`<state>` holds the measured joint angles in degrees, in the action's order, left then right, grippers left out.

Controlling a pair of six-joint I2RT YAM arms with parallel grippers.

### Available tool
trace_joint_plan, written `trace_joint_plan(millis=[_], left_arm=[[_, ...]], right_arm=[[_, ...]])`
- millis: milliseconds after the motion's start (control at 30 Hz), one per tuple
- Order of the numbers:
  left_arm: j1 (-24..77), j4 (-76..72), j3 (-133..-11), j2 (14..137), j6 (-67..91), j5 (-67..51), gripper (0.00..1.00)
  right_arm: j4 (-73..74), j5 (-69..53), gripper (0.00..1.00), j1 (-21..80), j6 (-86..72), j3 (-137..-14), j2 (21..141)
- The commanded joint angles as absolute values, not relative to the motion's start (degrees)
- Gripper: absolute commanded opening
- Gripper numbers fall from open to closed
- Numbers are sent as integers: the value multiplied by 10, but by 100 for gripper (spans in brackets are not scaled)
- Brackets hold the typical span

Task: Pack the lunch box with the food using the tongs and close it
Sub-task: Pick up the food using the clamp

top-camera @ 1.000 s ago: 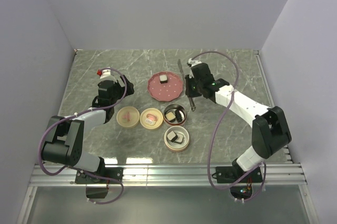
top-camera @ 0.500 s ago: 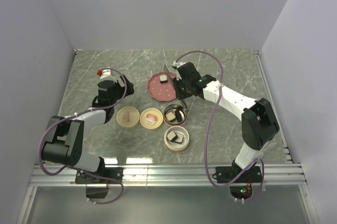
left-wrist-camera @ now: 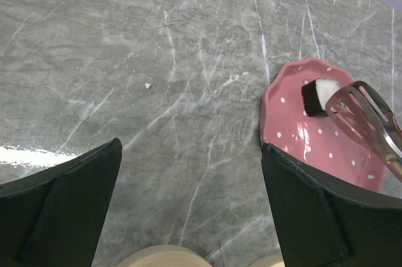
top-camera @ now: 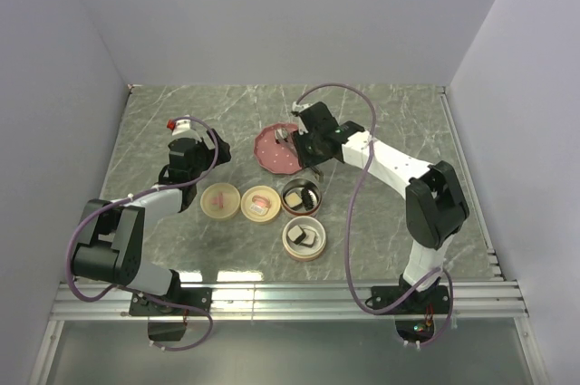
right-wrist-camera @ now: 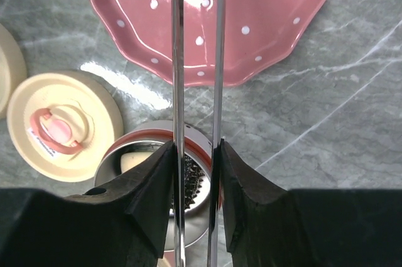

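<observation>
Shiny metal tongs [right-wrist-camera: 178,59], glossy pink plate [right-wrist-camera: 270,22]

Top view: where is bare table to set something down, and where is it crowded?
Bare marble along the far edge behind the pink plate, and on the right beyond the right arm. Crowded in the middle: plate, two lids, two round boxes, tongs.

Tips out of sight
From the right wrist the tongs [right-wrist-camera: 178,59] ran off the top edge, tips unseen, and the pink plate [right-wrist-camera: 264,22] was cropped too; from the left wrist, whether they touched the sushi piece [left-wrist-camera: 316,96] could not be told.
</observation>
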<state>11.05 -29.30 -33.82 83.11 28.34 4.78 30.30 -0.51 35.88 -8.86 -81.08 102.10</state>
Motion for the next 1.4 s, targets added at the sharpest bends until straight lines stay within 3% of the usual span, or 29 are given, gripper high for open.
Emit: trace_joint_plan(millis=[0, 500, 1367], left_arm=[[107, -316, -343, 817, 289, 44, 100], [105, -318, -342, 817, 290, 41, 100], [104, -320, -340, 814, 291, 40, 99]], right_arm=[[312, -1, 40, 364, -80, -845, 1032], [320, 20, 47, 364, -86, -885, 1054], [289, 83, 50, 364, -108, -867, 1021]])
